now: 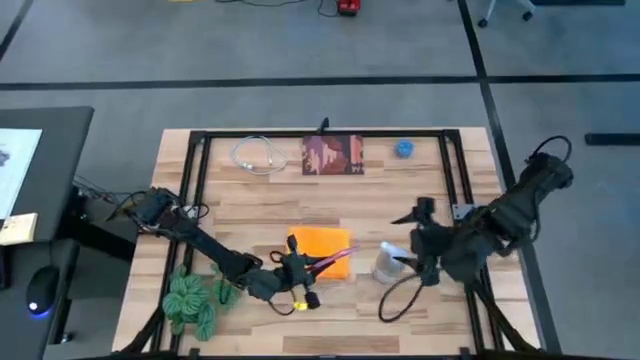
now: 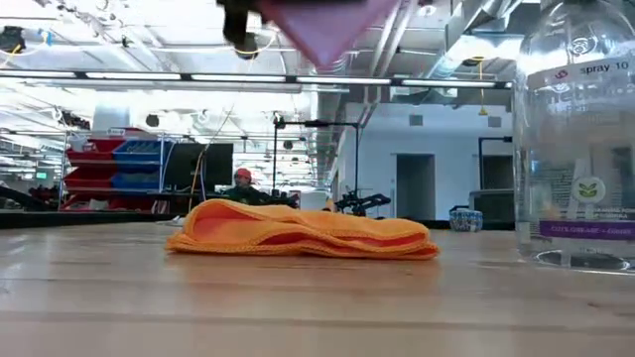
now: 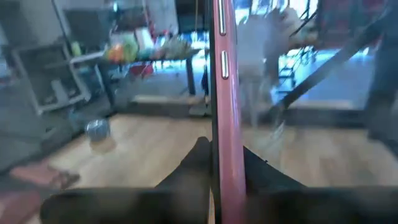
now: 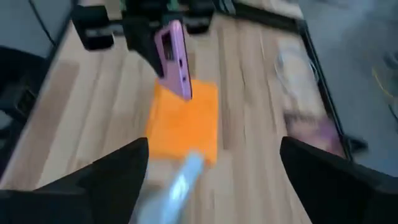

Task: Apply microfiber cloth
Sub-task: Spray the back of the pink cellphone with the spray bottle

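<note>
Nearest the low camera, the wooden worktop (image 2: 298,307) runs up to the microfiber cloth (image 2: 303,231), a soft bright orange fabric lying in loose rumpled folds flat on the planks, not yet taken up for wiping. Taking the orange cloth as landmark and reading left to right from above: well to its left lies a green leafy plant; just beside its near-left corner hangs the left claw (image 1: 296,270), closed on a smartphone (image 4: 174,58) with a pink case. It holds the thin rigid slab on edge above the cloth's near side, as the right wrist view shows, probably so that its face can be met by the cloth. Beyond the cloth, on the far side of the worktop, lie a white cable (image 1: 256,156) and a dark red-brown printed square (image 1: 333,155), with a small blue object (image 1: 403,149) further right. Just right of the cloth stands a clear plastic spray bottle (image 1: 388,263), smooth and round, its label partly legible. Further right, the right claw (image 1: 425,238) hovers with its fingers spread wide and holding nothing, aimed toward bottle and cloth, seemingly ready to fetch the bottle.
</note>
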Action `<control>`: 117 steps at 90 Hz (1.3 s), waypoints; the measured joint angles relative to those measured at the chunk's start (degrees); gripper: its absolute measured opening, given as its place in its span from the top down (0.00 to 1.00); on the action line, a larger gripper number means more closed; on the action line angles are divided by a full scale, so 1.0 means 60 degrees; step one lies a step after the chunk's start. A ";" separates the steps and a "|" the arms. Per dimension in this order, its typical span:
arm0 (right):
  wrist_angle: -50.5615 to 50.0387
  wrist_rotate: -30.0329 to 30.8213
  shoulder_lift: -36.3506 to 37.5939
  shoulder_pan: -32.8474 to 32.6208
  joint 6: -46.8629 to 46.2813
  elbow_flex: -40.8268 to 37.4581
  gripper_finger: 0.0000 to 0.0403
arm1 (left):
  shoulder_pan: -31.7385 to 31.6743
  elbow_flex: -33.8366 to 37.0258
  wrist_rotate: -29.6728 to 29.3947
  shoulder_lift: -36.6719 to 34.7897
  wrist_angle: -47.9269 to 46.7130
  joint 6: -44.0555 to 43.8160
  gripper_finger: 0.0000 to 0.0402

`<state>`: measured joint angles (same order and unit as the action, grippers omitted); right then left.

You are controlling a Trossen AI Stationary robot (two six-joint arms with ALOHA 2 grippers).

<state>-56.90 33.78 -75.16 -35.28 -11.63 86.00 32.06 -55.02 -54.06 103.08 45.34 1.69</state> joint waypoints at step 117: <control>0.1642 -0.4124 -0.3292 0.2960 0.2504 0.0557 0.96 | -0.0303 -0.1259 0.0494 -0.0570 -0.6144 -0.0186 0.76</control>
<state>-47.04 9.03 -94.91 -17.52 3.39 89.34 30.24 -62.58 -51.10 99.66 8.47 0.58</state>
